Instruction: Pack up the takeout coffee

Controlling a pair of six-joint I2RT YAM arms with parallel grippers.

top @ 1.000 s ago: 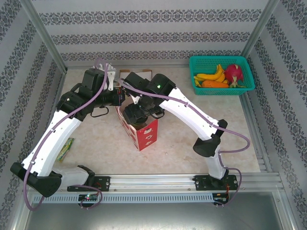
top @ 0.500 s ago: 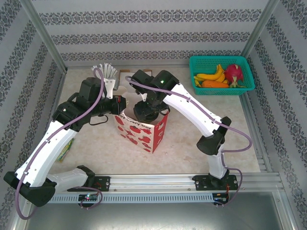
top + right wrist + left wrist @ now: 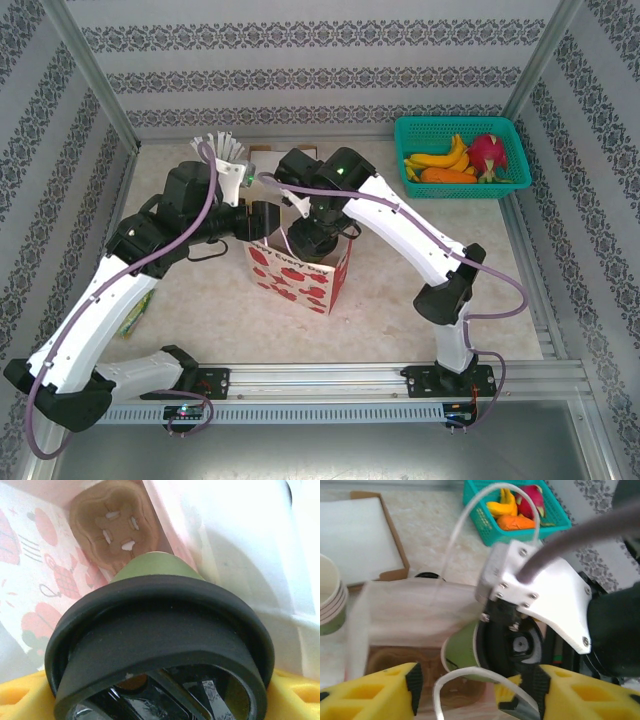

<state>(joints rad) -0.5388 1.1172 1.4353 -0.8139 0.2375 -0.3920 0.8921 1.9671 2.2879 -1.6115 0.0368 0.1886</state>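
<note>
With the right fingers (image 3: 300, 692) clenched on the takeout coffee (image 3: 160, 630) at the paper bag (image 3: 300, 280) mouth, lower it upright to the bag floor; left fingers (image 3: 365, 695) stand spread

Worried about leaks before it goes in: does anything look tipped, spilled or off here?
The takeout coffee, in the right gripper at the mouth of the bag, looks upright, base leading toward the brown carrier at the bottom. No spill shows, and the black lid appears seated.

Arms bent inward, left hand (image 3: 477, 682) spread, right hand (image 3: 302, 236) clamped
</note>
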